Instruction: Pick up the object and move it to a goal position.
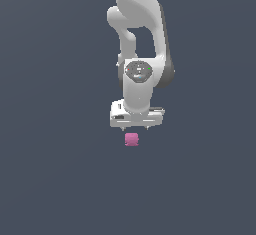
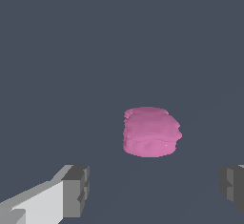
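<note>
One pink cube (image 1: 131, 139) is recorded on the dark grey tabletop (image 1: 50, 179), uncontacted. One white gripper (image 1: 136, 127) is held above it, pointed downward. In the wrist view the cube (image 2: 151, 131) is seen beyond and between the grey fingertips (image 2: 76, 189), which are spread wide apart.

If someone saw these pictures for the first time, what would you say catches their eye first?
Most likely the small pink cube, the only spot of colour on the plain dark grey ground; in the exterior view it sits just below the arm's hand. Next comes the big white arm reaching down the middle of that view. In the wrist view the gripper is open, its fingers spread wide with the cube beyond them, untouched.
</note>
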`<move>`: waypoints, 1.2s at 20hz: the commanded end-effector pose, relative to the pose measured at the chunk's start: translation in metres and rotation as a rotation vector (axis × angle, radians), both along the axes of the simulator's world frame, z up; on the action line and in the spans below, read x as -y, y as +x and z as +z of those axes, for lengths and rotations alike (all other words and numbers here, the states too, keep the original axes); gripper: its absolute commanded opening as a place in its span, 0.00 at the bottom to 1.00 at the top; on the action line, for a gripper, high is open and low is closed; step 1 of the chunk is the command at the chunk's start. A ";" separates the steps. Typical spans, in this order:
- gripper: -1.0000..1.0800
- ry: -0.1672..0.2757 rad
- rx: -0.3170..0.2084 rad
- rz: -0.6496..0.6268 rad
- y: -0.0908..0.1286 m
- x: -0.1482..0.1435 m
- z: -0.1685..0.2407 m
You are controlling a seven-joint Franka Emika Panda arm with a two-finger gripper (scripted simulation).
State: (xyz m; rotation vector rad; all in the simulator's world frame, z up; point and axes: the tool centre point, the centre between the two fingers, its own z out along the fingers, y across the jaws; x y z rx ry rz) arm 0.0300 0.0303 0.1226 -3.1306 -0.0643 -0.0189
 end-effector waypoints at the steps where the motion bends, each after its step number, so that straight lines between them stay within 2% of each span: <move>1: 0.96 -0.004 -0.005 -0.007 0.004 0.005 -0.014; 15: 0.96 -0.010 -0.012 -0.017 0.008 0.012 -0.040; 24: 0.96 -0.010 -0.012 -0.017 0.007 0.013 -0.082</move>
